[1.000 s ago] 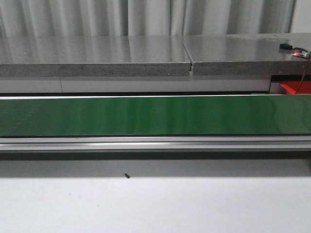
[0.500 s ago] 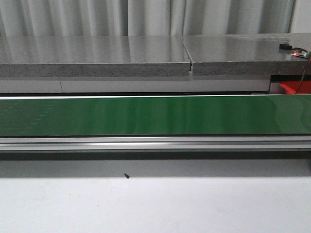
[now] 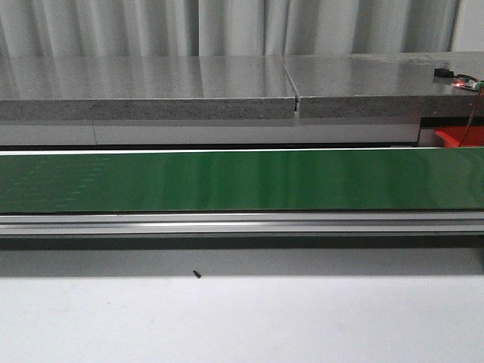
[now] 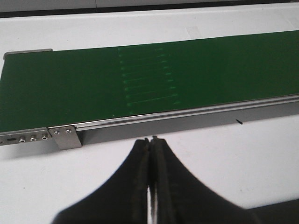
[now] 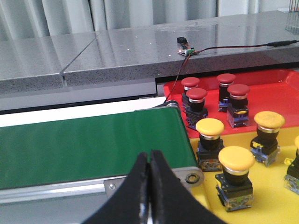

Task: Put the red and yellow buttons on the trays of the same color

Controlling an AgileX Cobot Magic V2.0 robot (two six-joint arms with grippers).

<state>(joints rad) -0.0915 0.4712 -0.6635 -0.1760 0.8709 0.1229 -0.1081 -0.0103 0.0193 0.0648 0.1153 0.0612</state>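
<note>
Here, both jaws closed, belt-side.

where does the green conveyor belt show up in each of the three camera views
Front view: green conveyor belt spans the full width, mid-height.
Left wrist view: fills the upper half, its end at the picture's left.
Right wrist view: left-centre, ending beside the yellow tray.
Shared landmark: the belt's silver side rail.

Four red buttons stand upright on the red tray, upper right of the right wrist view. Yellow buttons stand upright on the yellow tray, lower right. In the front view only a red tray corner shows at the right edge.
</note>
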